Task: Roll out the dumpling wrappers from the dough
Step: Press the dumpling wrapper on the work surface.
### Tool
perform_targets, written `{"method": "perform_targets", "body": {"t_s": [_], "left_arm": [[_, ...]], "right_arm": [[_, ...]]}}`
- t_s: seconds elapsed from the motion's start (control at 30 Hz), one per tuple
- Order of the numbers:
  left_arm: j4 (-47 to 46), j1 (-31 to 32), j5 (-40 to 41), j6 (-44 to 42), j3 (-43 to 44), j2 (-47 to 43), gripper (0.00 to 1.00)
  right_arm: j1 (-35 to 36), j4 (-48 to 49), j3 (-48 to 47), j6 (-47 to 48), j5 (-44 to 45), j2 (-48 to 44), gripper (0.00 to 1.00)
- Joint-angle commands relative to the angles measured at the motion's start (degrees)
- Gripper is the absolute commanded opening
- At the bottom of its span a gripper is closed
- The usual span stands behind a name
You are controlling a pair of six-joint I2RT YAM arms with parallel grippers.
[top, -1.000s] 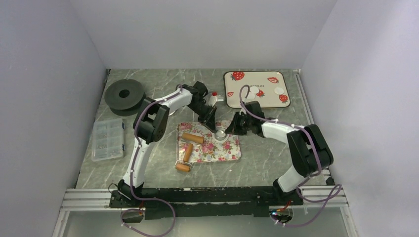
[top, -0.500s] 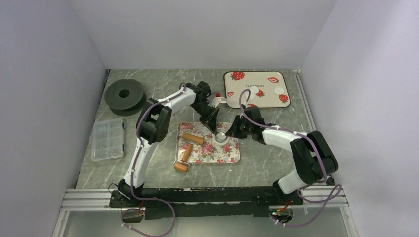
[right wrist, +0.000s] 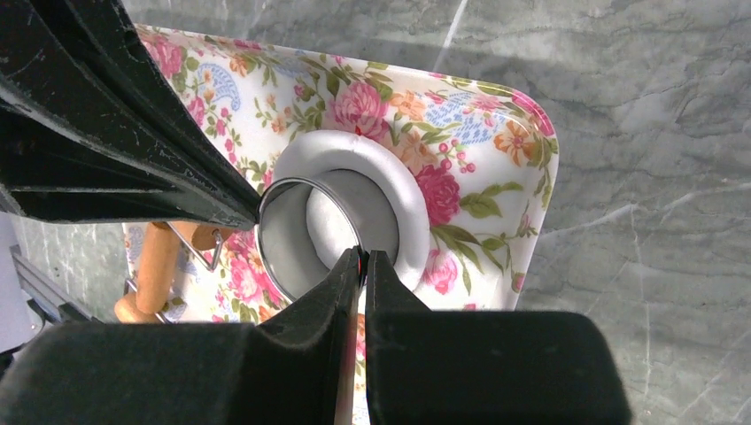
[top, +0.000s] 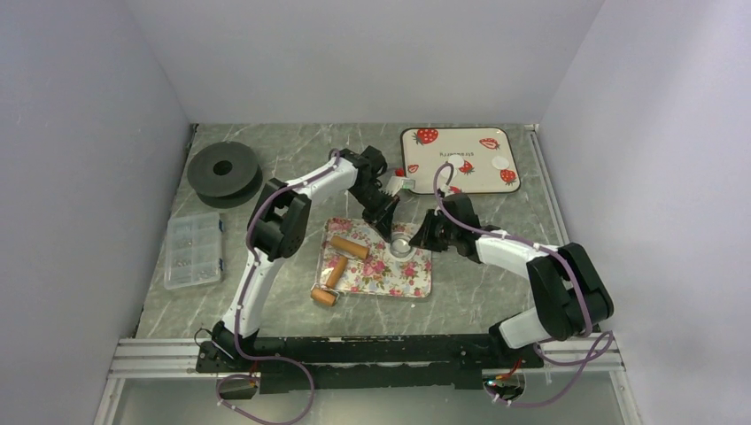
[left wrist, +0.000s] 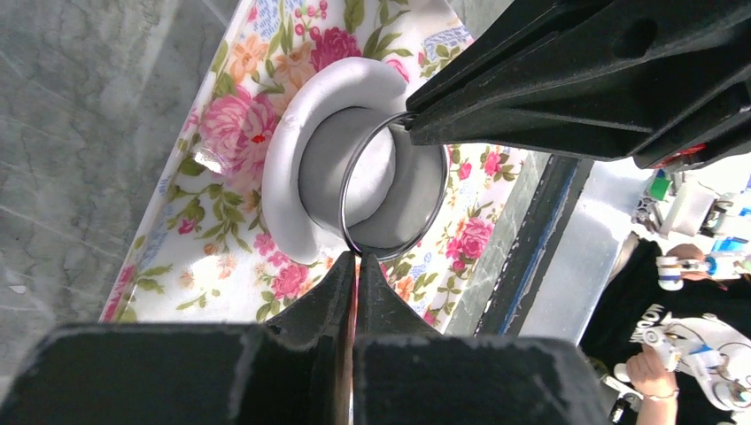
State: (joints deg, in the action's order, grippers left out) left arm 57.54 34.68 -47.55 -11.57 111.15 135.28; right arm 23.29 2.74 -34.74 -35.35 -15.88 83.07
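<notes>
Steel ring cutter [left wrist: 423,199] is seated in the dough [left wrist: 288,155] on the floral tray [top: 412,279], axis vertical. Left fingers [left wrist: 328,292] are narrow, pinching the rim on one side. Right fingers [right wrist: 390,288] are narrow too, pinching the opposite side, so the 2 grips sit across the ring. Neither arm is nearer, since both are on it. The cut round lies inside the ring, between and below the 2 grips.

My read: next is the left fingers letting go of the rim. In any later lift, both sides need to rise evenly, or the ring could cock and drag the round.

Dough looks pale grey-white, smooth and soft, with a thick collar bulged around the ring.

Finished dumpling wrappers [top: 502,162] sit on the strawberry tray [top: 478,181] at the far right of the worktop [top: 292,150], well apart from the cutter, on the right arm's side. They are thin, flat, white rounds. At least 2 are visible, and a cable hides part of that tray. Wooden roller [top: 347,249] lies on the floral tray's left half.
</notes>
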Motion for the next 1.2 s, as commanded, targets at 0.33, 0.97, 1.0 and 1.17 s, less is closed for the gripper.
{"method": "perform_targets", "body": {"t_s": [0.33, 0.97, 1.0, 1.17], "left_arm": [[-2.91, 1.50, 4.85, -1.40, 2.41, 2.28, 0.11], [-4.46, 3.63, 10.22, -0.78, -1.45, 1.74, 0.01], [-4.51, 3.71, 10.69, -1.08, -2.11, 1.74, 0.00], [-4.54, 4.42, 11.96, -2.73, -3.33, 2.18, 0.00]], "right_arm": [[0.84, -9.16, -6.07, 1.48, 2.93, 4.03, 0.00], [1.40, -8.41, -4.20, 0.72, 4.44, 2.80, 0.00], [1.41, -8.25, -3.27, 0.46, 4.25, 2.42, 0.00], [2.39, -6.54, 1.78, -2.14, 3.49, -0.32, 0.00]]}}
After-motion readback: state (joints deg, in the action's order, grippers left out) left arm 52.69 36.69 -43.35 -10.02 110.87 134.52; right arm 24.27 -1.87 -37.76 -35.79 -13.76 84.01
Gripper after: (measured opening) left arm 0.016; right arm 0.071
